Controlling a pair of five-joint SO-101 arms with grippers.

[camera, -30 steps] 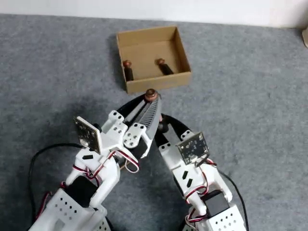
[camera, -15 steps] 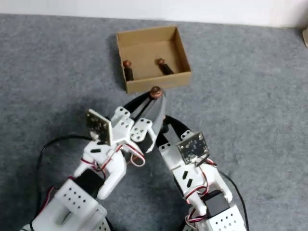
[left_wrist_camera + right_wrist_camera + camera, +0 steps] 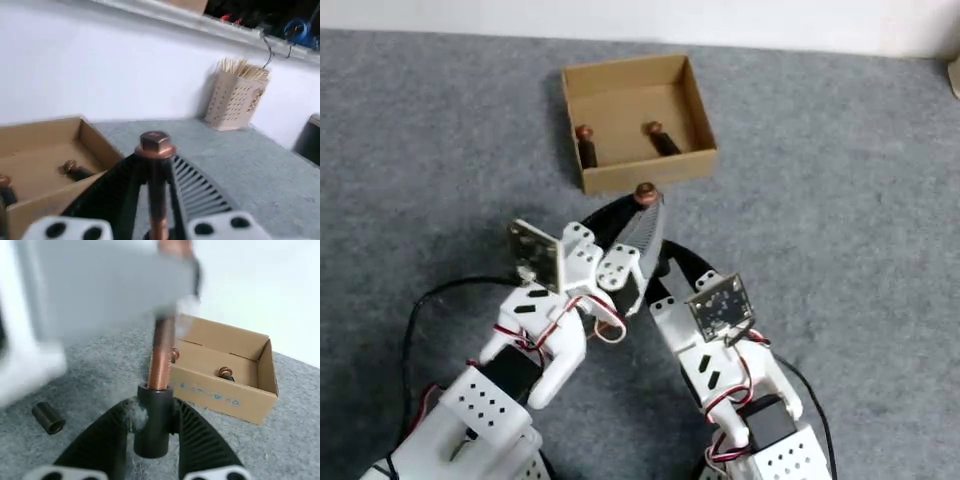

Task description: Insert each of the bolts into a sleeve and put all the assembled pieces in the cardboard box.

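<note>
Held the bolt (image 3: 156, 150) upright in the left end effector (image 3: 154, 172), clamped tight on the shank just under the hex head. Held a black sleeve (image 3: 151, 432) upright in the right end effector (image 3: 152, 412), closed round its sides with the mouth facing up. Had the two stacked end to end, and a close thing it was: bolt tip right at the sleeve's rim, seen from the right wrist view, with most of the copper shank bare above. Could not tell how deep the tip sat inside.

Ran both long axes vertical, bolt directly over sleeve. Judged the coming move a straight push down along that shared line, with any tilt likely to catch the shank on the rim. Stood the pair just short of the near wall of the cardboard box (image 3: 640, 172), with the left arm the nearer to it from the high view.

Counted two assembled pieces (image 3: 585, 145) lying inside the box. Spotted one spare sleeve (image 3: 47, 417) on its side on the grey, carpet-like worktop (image 3: 840, 200), apart from both arms. Took in a plain white wall (image 3: 75, 60) behind, and against it a perforated holder (image 3: 235, 102) full of thin sticks.
</note>
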